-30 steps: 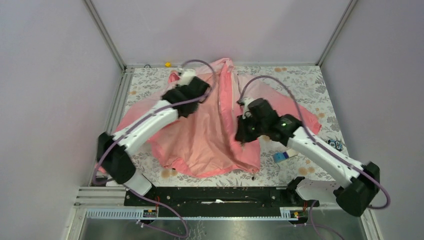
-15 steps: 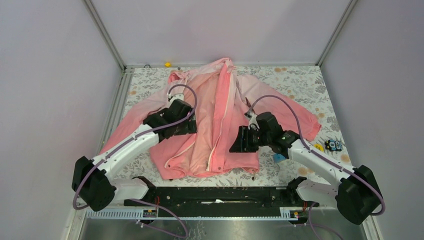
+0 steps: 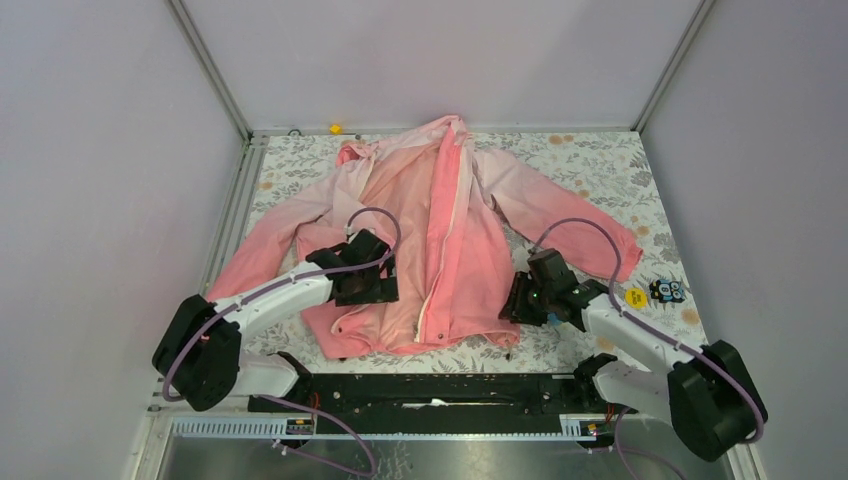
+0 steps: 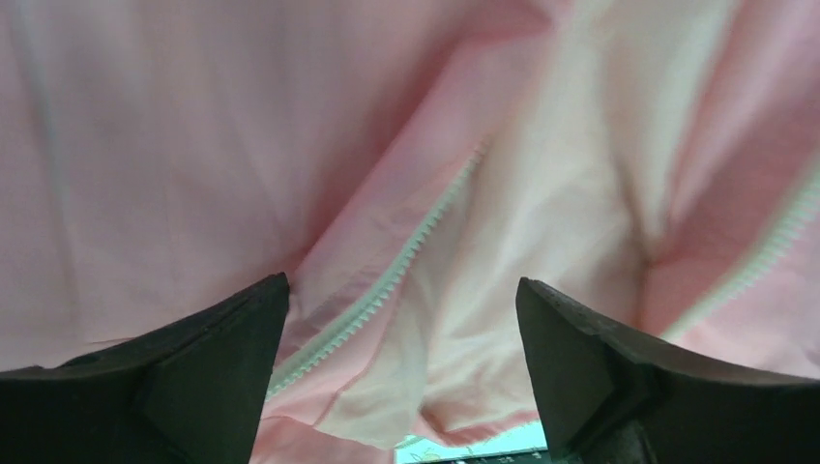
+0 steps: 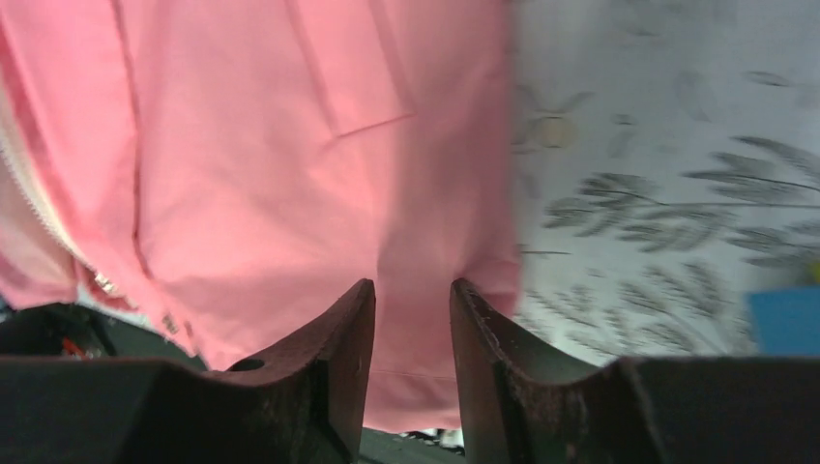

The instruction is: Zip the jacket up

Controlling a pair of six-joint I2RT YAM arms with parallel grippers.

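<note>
The pink jacket (image 3: 440, 230) lies spread on its back across the floral table, front unzipped, with its white zipper (image 3: 447, 240) running down the middle. My left gripper (image 3: 385, 285) hovers over the lower left front panel, jaws wide open with nothing between them. In the left wrist view the left gripper (image 4: 401, 300) frames a zipper edge (image 4: 406, 256) and pale lining. My right gripper (image 3: 510, 300) is low at the jacket's lower right edge. The right wrist view shows the right gripper (image 5: 413, 290) open with a narrow gap, coral fabric (image 5: 290, 145) beyond it and zipper teeth (image 5: 29, 193) at far left.
A blue block (image 3: 553, 316) sits by the right arm's wrist and also shows as the blue block (image 5: 783, 319) at the right edge of that wrist view. A yellow disc (image 3: 634, 297) and a small toy (image 3: 668, 290) lie right of the sleeve. The black base rail (image 3: 430, 390) runs along the near edge.
Both grippers were shut on jacket fabric and have let go. Both arms have drawn back toward the near edge and lowered. The bunched jacket now lies flat with its front panels apart.
</note>
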